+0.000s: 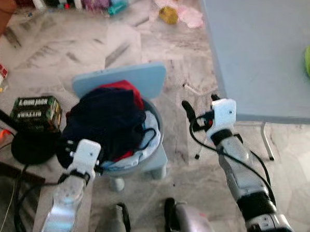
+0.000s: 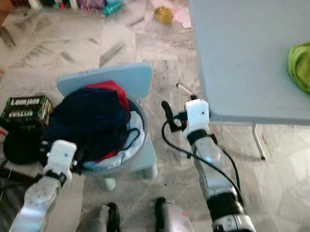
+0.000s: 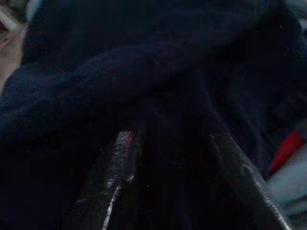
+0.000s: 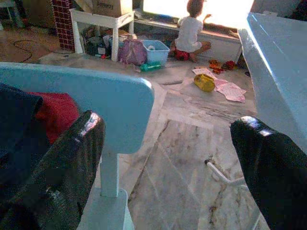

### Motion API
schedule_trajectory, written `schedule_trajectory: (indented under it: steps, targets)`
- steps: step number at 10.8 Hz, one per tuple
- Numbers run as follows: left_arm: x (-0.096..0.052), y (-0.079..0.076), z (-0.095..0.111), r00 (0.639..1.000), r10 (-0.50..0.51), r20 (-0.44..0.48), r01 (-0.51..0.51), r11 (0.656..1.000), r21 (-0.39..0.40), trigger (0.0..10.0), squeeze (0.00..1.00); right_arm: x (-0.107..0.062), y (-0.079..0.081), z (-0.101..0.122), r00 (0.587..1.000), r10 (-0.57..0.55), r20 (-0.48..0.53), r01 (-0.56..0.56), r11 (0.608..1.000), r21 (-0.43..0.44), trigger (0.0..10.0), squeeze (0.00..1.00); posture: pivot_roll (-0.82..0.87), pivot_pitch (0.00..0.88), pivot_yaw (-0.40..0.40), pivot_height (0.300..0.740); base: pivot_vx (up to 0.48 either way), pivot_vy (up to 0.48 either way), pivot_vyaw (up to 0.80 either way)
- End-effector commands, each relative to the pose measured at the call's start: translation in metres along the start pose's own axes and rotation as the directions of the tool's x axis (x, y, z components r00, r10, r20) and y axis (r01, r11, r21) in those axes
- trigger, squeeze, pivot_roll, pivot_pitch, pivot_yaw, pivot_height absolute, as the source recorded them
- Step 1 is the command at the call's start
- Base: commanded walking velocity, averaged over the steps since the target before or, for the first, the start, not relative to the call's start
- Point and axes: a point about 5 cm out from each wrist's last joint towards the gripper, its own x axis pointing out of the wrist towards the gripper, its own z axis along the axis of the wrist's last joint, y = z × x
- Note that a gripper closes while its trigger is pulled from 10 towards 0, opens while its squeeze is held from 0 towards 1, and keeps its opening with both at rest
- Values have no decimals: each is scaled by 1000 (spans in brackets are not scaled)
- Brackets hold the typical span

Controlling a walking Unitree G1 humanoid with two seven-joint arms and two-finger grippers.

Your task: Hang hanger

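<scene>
Two silver arms reach forward from the robot over a marble floor [image 1: 183, 57]; the left gripper [image 1: 68, 149] presses into a heap of dark navy clothing [image 1: 106, 121] piled in a grey basket [image 1: 155, 139] that sits on a small pale-blue chair [image 1: 122, 79], and whether its fingers are parted or clamped I cannot tell, the wrist view being nearly black with cloth; the right gripper [image 1: 196, 106] hovers beside the chair with its fingers spread wide and holding nothing, near the edge of a grey table [image 1: 255, 48]; a red garment [image 1: 125, 87] peeks from under the navy; no hanger can be made out anywhere, so it is presumably buried in the laundry or yet to be found; the work appears to be at its searching stage, and the next move likely calls for lifting or parting the navy cloth; a person [image 4: 192, 28] sits on the floor far across the room.
</scene>
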Motion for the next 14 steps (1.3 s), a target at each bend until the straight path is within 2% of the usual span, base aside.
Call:
schedule_trajectory:
  steps: [1,2,3,4,5,6,7,8,9,11,12,13,14]
  targets:
    - [1,-5,-4,998,-61,-23,62,997,49,10000,0,-4,-4,-3,1000,-8,-14,8,1000,-11,10000,0,109,207,-90,740,0,0,0]
    - [5,-3,0,991,-133,-14,134,978,160,10000,0,-3,-4,-2,1000,-2,-8,2,1000,-27,10000,0,103,205,-87,740,0,0,0]
    - [7,2,6,989,-145,21,140,975,173,10000,0,-3,-4,-2,1000,-1,-7,1,999,-33,10000,0,103,205,-87,740,0,0,0]
    - [6,4,12,988,-139,64,129,982,140,10000,1000,-5,-4,-3,1000,-4,-10,4,999,-32,10000,0,100,207,-85,740,0,0,0]
    - [5,1,13,985,-150,80,135,976,168,10000,1000,-6,-2,-4,1000,1,-13,-1,999,-33,10000,0,102,209,-86,740,0,0,0]
    - [4,-3,19,976,-170,133,148,976,161,10000,1000,-6,0,-4,1000,14,-14,-15,999,-40,10000,0,101,210,-88,740,0,0,0]
    - [3,-9,21,965,-219,147,193,966,171,10000,1000,-5,-1,-4,1000,15,-13,-15,999,-43,10000,0,103,210,-89,740,0,0,0]
    - [3,-13,22,959,-236,157,199,955,220,10000,1000,-3,-1,-3,1000,13,-12,-14,999,-44,10000,0,103,210,-89,740,0,0,0]
    - [3,-18,25,955,-236,180,192,954,232,10000,1000,-3,-1,-3,1000,14,-10,-15,999,-47,10000,0,100,211,-91,740,0,0,0]
    - [2,-29,16,950,-289,120,256,938,235,10000,1000,-3,1,-3,1000,17,-11,-18,999,-46,10000,0,99,212,-91,740,0,0,0]
    - [-1,-33,-3,947,-322,9,307,910,278,10000,1000,-5,2,-5,999,28,-18,-29,999,-44,10000,0,99,212,-91,740,0,0,0]
    - [-1,-31,-4,951,-310,8,293,908,300,10000,1000,-7,4,-7,998,52,-34,-53,998,-37,10000,0,99,212,-91,740,0,0,0]
    - [1,-27,-6,954,-300,-17,291,911,293,10000,1000,-10,8,-11,991,121,-58,-122,993,-5,10000,0,90,209,-96,740,0,0,0]
